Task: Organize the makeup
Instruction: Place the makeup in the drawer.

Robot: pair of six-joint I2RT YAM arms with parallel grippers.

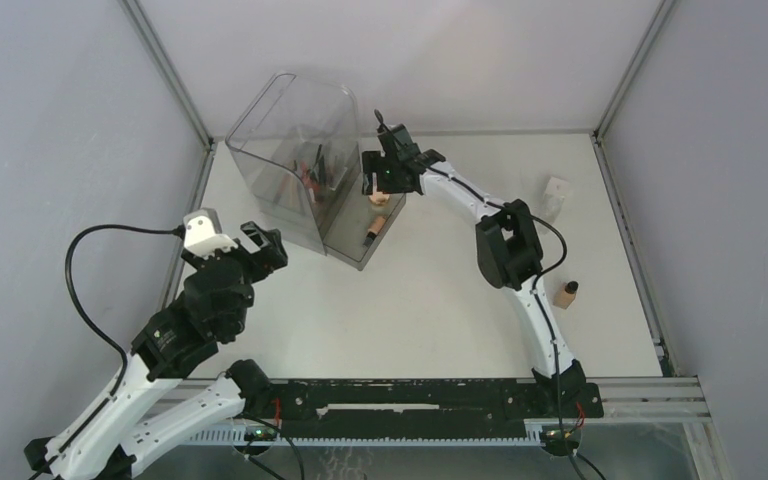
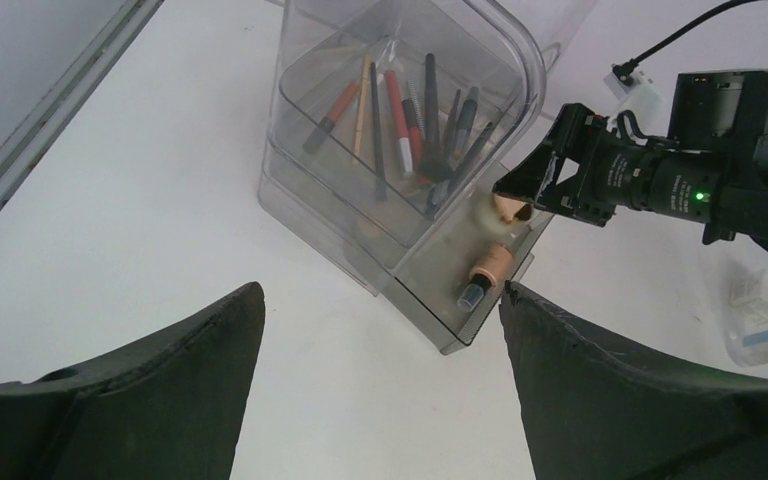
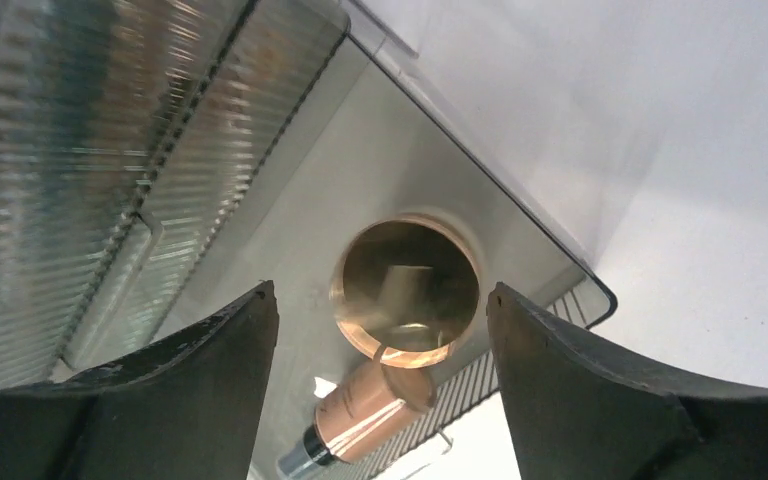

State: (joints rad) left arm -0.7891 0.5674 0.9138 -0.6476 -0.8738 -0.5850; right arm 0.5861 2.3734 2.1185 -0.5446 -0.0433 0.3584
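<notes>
The left gripper [image 2: 380, 296] hangs over the white desk [image 2: 140, 220], its two dark fingers [image 2: 150, 390] spread wide with nothing between them. Straight ahead of it stands a clear tiered organizer [image 2: 320, 215]. The top compartment, farthest from the gripper, holds red pencils [image 2: 398, 115] and thin black brushes [image 2: 430, 95] leaning together. In the lowest tray, nearest the gripper, a tan bottle [image 2: 490, 265] lies on its side, dark cap toward the gripper. Ahead and to the right, the right gripper [image 2: 528, 185] reaches over that tray, with a round peach jar [image 2: 508, 208] just beneath its tips.
</notes>
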